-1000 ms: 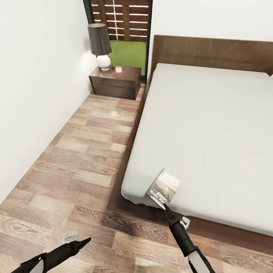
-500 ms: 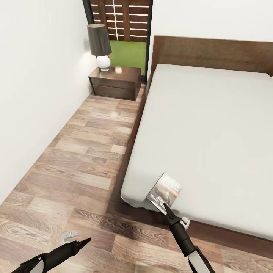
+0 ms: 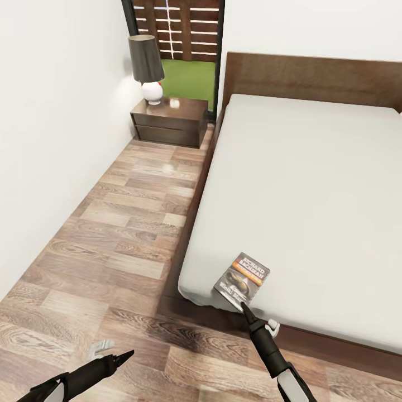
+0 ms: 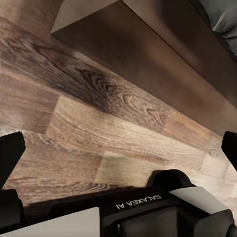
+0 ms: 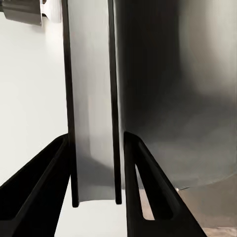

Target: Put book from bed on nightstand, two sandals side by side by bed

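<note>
Book [image 5: 94,113] edge-on between right fingers [image 5: 37,192].

Right gripper [image 5: 95,173] fingers [image 5: 143,187] are bracketing the book [image 5: 91,98] edge-on, thin dark covers flanking pale pages, grey mattress [image 5: 182,98] lying alongside.

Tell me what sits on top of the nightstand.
On the nightstand stands a dark-shaded lamp with a white round base. Drawer contents are hidden.
</note>
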### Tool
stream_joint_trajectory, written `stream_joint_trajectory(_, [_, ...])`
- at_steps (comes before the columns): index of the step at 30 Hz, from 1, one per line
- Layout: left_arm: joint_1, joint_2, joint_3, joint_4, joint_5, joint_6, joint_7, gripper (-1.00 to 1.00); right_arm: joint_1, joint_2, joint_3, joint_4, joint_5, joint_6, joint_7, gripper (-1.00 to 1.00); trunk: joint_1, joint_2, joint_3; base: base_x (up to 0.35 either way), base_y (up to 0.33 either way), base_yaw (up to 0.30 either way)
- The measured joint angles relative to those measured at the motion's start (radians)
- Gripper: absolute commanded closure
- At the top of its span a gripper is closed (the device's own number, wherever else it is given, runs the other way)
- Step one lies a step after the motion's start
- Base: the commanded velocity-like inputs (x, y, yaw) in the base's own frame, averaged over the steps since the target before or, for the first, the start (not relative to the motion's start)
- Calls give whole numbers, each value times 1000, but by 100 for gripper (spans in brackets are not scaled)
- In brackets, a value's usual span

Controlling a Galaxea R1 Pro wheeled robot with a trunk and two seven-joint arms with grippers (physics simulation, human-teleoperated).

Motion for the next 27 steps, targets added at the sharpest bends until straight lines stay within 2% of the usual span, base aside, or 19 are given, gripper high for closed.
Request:
stream_joint_trajectory(5, [0,0,0,0,0,0,-1,-100,0,0,0,0,0,0,0,100,0,0,0,0,0,0])
stream_joint_trajectory(27, [0,0,0,-1,-1,1,-3,-100,0,0,0,0,1,0,-1,100,-84,154,69,0,0,0])
